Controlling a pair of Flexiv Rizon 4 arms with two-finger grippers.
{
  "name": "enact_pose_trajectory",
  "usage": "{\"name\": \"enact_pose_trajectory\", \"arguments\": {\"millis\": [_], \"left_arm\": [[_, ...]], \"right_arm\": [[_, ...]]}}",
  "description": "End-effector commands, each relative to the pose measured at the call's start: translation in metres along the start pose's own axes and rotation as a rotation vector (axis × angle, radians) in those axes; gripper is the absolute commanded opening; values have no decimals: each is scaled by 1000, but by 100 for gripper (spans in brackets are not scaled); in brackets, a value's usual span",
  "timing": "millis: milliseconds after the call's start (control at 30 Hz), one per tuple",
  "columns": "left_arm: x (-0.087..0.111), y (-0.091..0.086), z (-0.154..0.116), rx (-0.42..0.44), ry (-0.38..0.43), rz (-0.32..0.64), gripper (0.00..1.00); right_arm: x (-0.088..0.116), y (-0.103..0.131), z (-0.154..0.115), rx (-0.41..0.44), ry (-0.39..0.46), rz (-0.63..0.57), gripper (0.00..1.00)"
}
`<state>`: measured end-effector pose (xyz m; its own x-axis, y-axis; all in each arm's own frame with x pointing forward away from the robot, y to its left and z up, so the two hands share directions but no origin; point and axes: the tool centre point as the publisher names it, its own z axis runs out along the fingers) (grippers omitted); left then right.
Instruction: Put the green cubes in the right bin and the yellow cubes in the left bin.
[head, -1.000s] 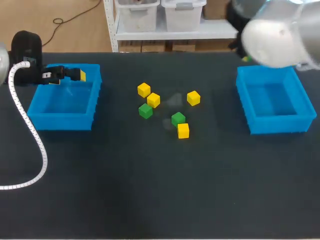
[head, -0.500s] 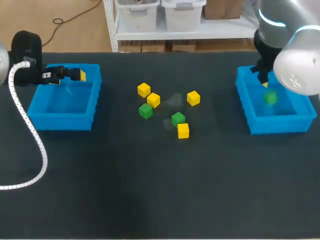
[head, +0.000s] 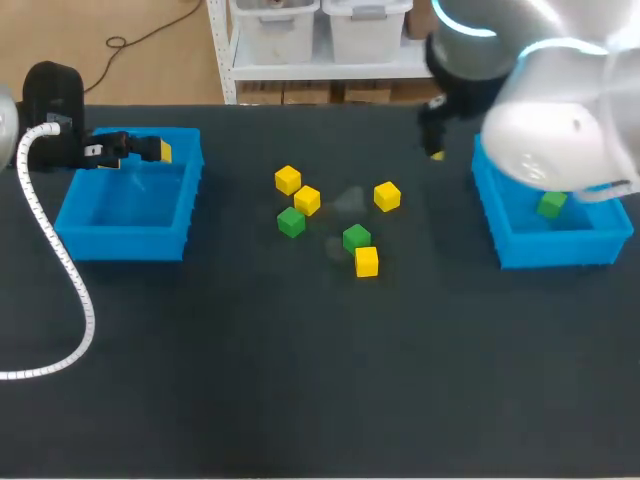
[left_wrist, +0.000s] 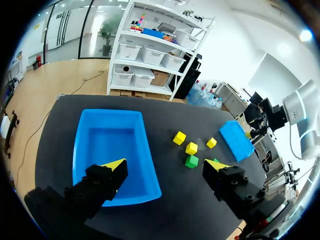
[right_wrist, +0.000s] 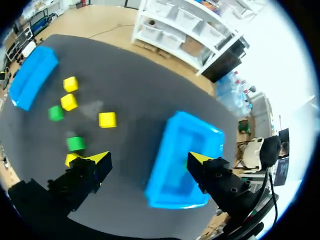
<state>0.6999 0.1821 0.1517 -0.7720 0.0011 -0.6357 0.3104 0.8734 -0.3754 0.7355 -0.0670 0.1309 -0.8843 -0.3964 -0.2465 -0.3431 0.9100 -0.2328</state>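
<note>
1. Progress: one green cube (head: 550, 205) lay inside the right bin (head: 520, 250). I judged that the only cube sorted.
2. Left on the table, clustered between the bins: the left green cube (head: 291, 222), the middle green cube (head: 356, 238), and four yellows. These were the far-left yellow cube (head: 288, 180), the one just beside it (head: 307, 200), the right yellow cube (head: 387, 196) and the near yellow cube (head: 366, 261). So six cubes were left to sort.
3. The left bin (head: 130, 240) held no cube that I could see.
4. The right gripper (right_wrist: 148, 159) hung over the table just left of the right bin's far-left corner. Its fingers were spread wide and held nothing.
5. The left gripper (left_wrist: 165, 167) hung over the left bin's far rim, fingers wide apart and empty.
6. Only the head view clearly showed the sorted green cube. In the right wrist view I could make out only a sliver of it inside the bin.
7. The left wrist view looked at a slant into the left bin and showed its bare floor. It also showed the left gripper's spread, which the head view saw only from the side.
</note>
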Motion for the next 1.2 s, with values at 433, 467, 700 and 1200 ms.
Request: {"name": "enact_pose_trajectory", "arguments": {"millis": [433, 467, 700, 1200], "left_arm": [[1, 2, 0, 12, -7, 2, 100], [1, 2, 0, 12, -7, 2, 100], [1, 2, 0, 12, -7, 2, 100], [1, 2, 0, 12, -7, 2, 100]], "right_arm": [[0, 128, 31, -209, 114, -45, 100], [-1, 130, 36, -223, 121, -51, 100], [-3, 134, 62, -253, 179, -82, 100], [9, 145, 83, -260, 273, -94, 100]]}}
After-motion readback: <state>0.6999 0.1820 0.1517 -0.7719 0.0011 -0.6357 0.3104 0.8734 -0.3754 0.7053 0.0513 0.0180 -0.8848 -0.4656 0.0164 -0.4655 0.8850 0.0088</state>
